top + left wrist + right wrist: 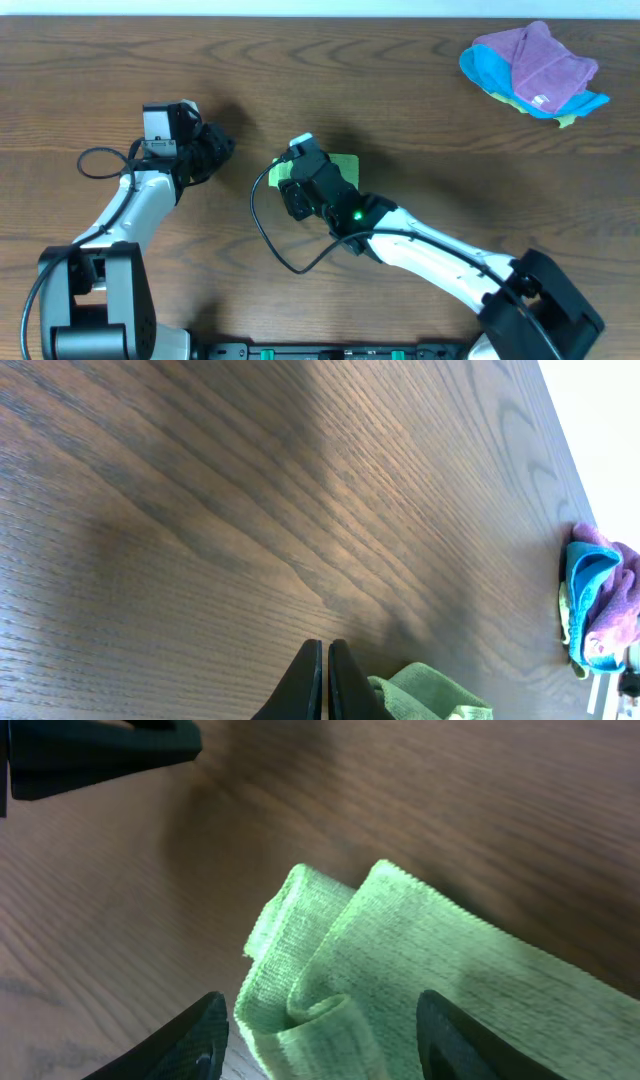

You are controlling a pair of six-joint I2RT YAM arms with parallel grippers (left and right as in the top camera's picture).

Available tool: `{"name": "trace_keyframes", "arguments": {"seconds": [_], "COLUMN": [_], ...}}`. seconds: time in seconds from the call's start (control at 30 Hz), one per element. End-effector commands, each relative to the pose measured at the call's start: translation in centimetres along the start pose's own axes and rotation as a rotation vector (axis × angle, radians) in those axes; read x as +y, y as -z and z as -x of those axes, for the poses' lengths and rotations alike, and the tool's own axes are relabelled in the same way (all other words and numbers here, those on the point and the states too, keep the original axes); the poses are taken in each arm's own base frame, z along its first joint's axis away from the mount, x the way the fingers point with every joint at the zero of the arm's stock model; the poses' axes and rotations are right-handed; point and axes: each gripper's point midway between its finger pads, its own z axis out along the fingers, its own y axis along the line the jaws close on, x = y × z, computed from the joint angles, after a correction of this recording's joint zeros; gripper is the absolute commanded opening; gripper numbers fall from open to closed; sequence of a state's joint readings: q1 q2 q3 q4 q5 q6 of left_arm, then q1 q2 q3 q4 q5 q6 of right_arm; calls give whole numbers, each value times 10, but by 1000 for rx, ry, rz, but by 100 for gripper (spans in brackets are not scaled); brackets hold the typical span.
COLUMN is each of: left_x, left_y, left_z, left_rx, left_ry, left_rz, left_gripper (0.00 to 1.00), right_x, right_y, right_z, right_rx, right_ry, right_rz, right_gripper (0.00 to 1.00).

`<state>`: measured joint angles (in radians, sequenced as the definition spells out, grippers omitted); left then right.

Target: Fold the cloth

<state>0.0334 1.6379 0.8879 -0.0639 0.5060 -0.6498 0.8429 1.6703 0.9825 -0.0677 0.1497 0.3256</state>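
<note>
While the right gripper (320, 1035) stands with jaws spread, straddling but not pinching the cloth (400, 950) — soft, light, limp terry bunched mid-table — its rolled edge looks the surest hold, the left gripper (325, 680) clenched empty at nine o'clock.

Overhead looks straight down — wrist views sit low, sharing the cloth (420, 960).

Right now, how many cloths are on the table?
3. The lime-green cloth lies in the centre. The purple cloth sits heaped on the blue cloth at the far right corner. A yellow-green edge under that heap may be a fourth, mostly hidden.
</note>
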Motion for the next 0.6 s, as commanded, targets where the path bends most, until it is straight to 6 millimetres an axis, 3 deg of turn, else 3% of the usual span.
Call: {"name": "trace_keyframes", "arguments": {"seconds": [0.0, 0.23, 0.43, 0.57], "left_x": [-14, -16, -19, -21], "left_y": [10, 11, 11, 13], "left_z": [11, 11, 10, 11], "left_rx": [-24, -22, -14, -13], "left_ry": [-29, -28, -29, -31], "left_rz": [-40, -49, -61, -70], "left_gripper": [6, 6, 6, 6], "right_x": [-3, -5, -7, 12], "right_y": [9, 3, -21, -33], "right_z": [14, -1, -18, -22], "right_rx": [-38, 19, 55, 75], "right_ry": [-23, -78, -98, -126], "right_rz": [-35, -37, -47, 83], "right_gripper": [62, 61, 60, 58]}}
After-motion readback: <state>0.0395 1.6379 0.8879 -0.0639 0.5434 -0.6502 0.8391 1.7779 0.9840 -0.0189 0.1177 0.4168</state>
